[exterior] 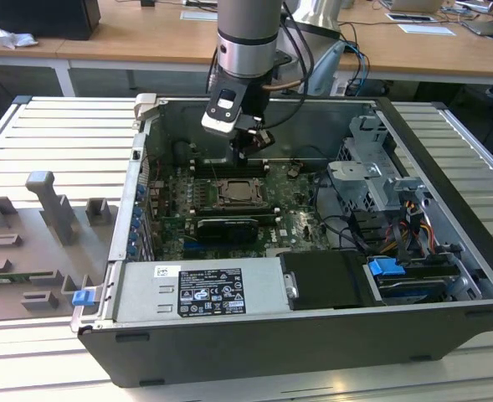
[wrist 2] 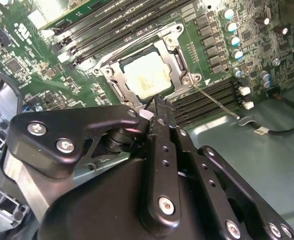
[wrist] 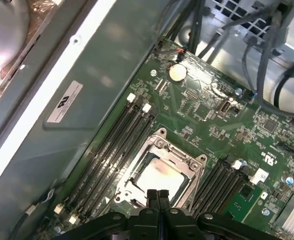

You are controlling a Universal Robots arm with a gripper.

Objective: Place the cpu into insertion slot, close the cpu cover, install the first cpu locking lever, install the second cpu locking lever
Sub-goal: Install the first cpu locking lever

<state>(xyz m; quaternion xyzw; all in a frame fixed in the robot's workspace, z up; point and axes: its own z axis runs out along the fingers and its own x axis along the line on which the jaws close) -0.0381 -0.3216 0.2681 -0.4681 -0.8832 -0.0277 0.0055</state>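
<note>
"Starting with the big things, what have you got?"

"I've got the slatted table with the open computer case lying on it. In the exterior view my arm drops in from twelve o'clock. Inside the case the power supply lies at six o'clock and the drive cage at three. The green motherboard is in the middle."

"And the gripper?"

"My gripper hangs over the board, just at twelve o'clock of the insertion slot in the exterior view. In the first wrist view the fingertips are pressed together with nothing between them. They are right at the socket's edge, but I cannot tell whether they touch the metal."

"Where's the chip?"

"The cpu lies flat in the insertion slot, pale top up. The cpu cover is down over it and frames it on all sides; I see that in both wrist views. Long black memory slots flank the socket on two sides."

"Any lever?"

"In the second wrist view I see one thin locking lever. It runs out from a socket corner and slants across the memory slots, away from the rim."
</note>
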